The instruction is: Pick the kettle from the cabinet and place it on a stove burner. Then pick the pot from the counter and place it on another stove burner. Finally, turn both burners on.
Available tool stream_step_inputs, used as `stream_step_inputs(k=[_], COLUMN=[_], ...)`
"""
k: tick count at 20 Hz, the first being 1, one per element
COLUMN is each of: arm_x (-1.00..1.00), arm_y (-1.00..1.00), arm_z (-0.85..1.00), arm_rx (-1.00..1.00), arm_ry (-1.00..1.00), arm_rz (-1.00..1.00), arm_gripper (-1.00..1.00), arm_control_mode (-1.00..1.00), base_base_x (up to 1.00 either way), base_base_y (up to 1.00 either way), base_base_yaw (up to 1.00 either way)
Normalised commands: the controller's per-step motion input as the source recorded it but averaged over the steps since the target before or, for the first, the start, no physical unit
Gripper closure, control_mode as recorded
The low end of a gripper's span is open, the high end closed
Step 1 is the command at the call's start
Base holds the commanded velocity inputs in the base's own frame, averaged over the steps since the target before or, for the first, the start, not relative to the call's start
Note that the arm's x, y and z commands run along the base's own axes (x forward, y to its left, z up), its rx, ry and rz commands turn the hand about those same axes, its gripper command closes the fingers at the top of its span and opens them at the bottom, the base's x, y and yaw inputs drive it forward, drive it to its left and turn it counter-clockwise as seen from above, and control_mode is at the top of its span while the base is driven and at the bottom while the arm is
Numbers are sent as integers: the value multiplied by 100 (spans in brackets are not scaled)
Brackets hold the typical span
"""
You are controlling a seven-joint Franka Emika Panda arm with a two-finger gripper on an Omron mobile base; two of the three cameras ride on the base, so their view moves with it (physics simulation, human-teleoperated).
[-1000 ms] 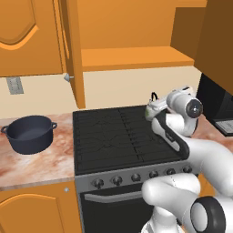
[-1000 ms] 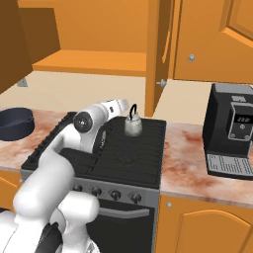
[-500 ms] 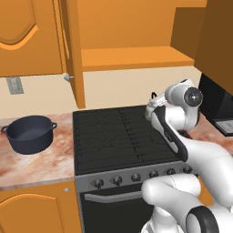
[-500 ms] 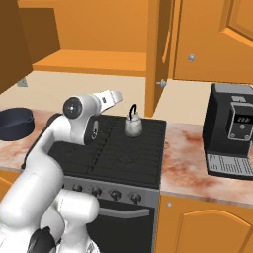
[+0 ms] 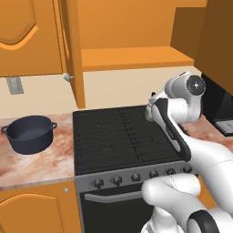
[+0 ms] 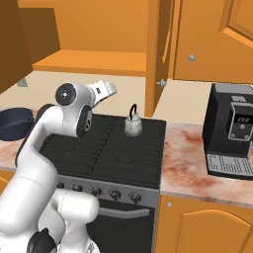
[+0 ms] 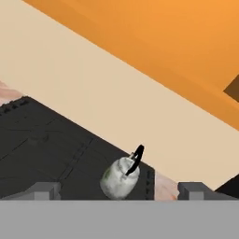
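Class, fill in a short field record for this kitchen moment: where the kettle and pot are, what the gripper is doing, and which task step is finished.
kettle: upright on back right burner
pot: on counter, left of the stove
gripper: jaws open, empty, raised above the kettle
cabinet: door open, shelf bare
step done: kettle placed

Cream wall [image 5: 113, 88], black coffee machine [image 6: 232, 131] at right.

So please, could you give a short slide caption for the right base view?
Kettle stands on a rear burner; the arm's gripper is apart from it.
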Motion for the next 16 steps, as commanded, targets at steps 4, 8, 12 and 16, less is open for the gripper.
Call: stream_step_inputs(k=[4, 8, 12, 16], arm_x=[-16, -18, -16, -13], arm_y=[20, 25, 29, 29], arm_z=[2, 0, 0, 0], arm_rx=[-4, -4, -5, -7], arm_ry=[2, 0, 0, 0], arm_rz=[10, 12, 14, 14], arm_gripper=[-100, -100, -100, -100], arm_control_mode=[-100, -100, -100, -100], base_base_x=[0, 0, 0, 0], base_base_y=[0, 0, 0, 0], base_base_yaw=[0, 0, 0, 0])
